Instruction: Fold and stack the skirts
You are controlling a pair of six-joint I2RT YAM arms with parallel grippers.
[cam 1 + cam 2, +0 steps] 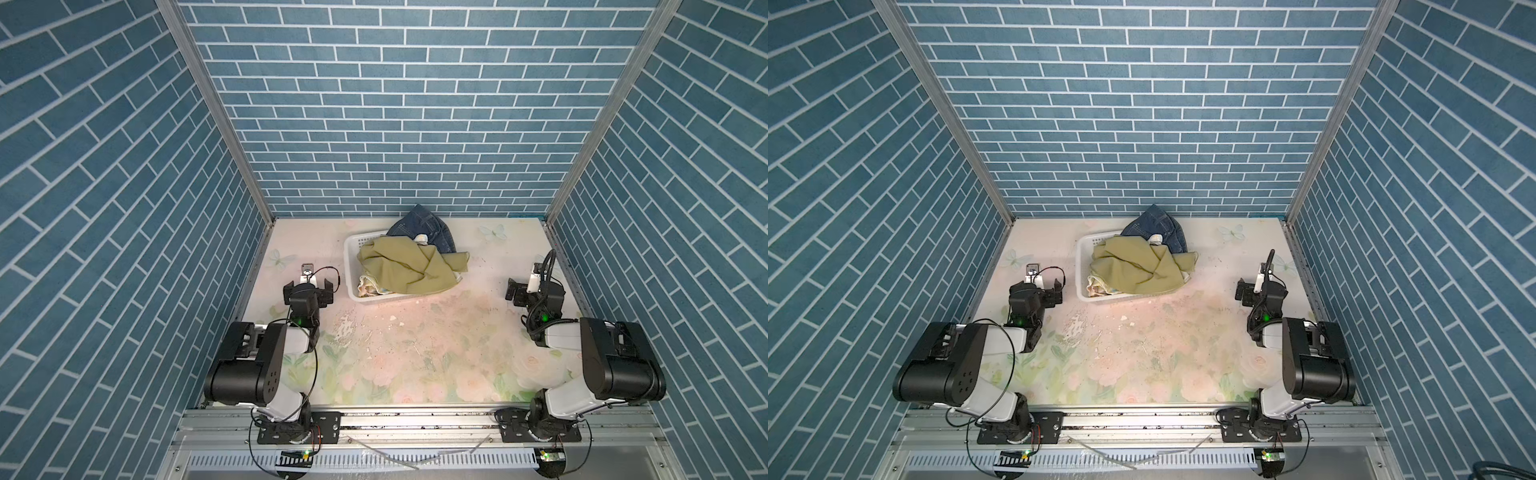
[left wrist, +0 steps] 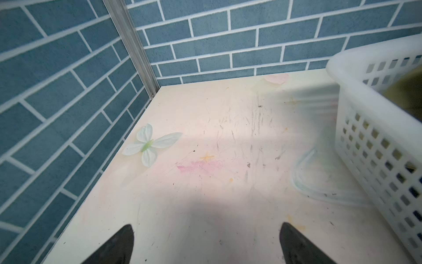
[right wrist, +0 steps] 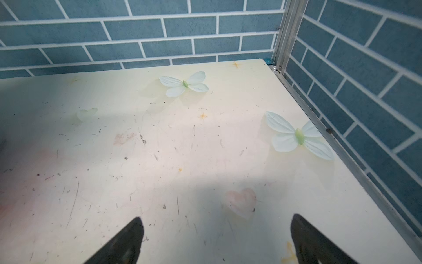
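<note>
The skirts lie heaped in a white perforated basket (image 1: pixel 352 248) (image 1: pixel 1082 254) at the back middle of the table in both top views. The olive-green skirt (image 1: pixel 399 266) (image 1: pixel 1133 266) is on top and spills over the basket's right rim. Behind it the dark denim skirt (image 1: pixel 424 227) (image 1: pixel 1158 225) sticks up. A bit of the pastel skirt (image 1: pixel 369 287) (image 1: pixel 1098 286) peeks out at the front left corner. My left gripper (image 1: pixel 309 291) (image 1: pixel 1038 291) (image 2: pixel 206 228) stands open and empty left of the basket (image 2: pixel 365 137). My right gripper (image 1: pixel 536 291) (image 1: pixel 1263 291) (image 3: pixel 217 219) is open and empty by the right wall.
The table (image 1: pixel 415 353) has a worn floral print with butterfly pictures (image 3: pixel 296 137) on it. Blue brick walls close it in on three sides, with aluminium posts (image 2: pixel 132 45) in the back corners. A metal rail (image 1: pixel 415 419) with both arm bases runs along the front edge.
</note>
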